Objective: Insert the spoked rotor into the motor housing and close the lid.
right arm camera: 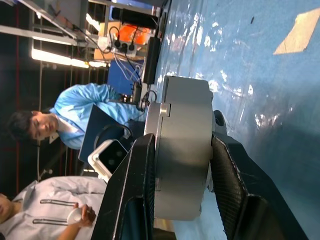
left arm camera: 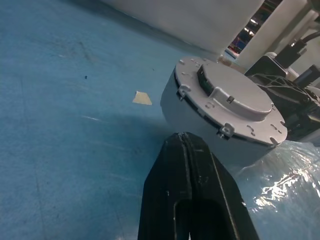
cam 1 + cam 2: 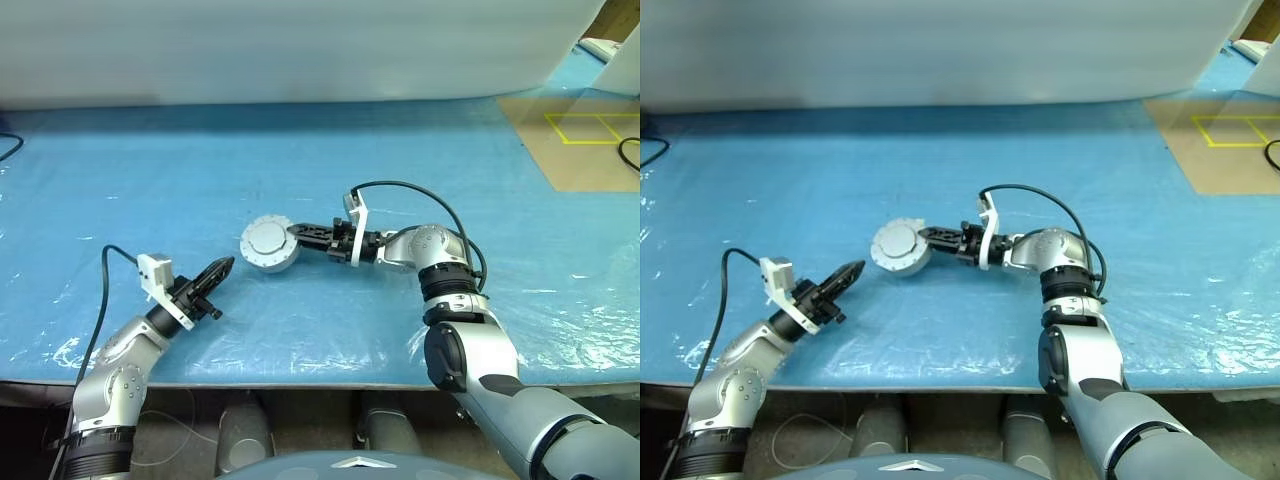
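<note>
The motor housing point(image 3: 272, 260) is a squat silver-grey puck in the middle of the blue-covered table, tilted a little. The lid point(image 3: 267, 238) lies flat over its top, seen close up in the left wrist view as a grey disc point(image 2: 235, 92) with small tabs around the rim. My right gripper point(image 3: 296, 232) reaches in from the right, shut on the housing's wall point(image 1: 182, 150) with a finger on each side. My left gripper point(image 3: 226, 265) is shut and holds nothing, a short way to the housing's near left, pointing at it. The spoked rotor is hidden.
A small tan scrap point(image 2: 142, 98) lies on the blue sheet point(image 3: 150, 170) beside the housing. A brown board with yellow lines point(image 3: 585, 135) sits at the back right. A white panel point(image 3: 300, 50) closes the far side. Two people point(image 1: 70, 120) are in the background.
</note>
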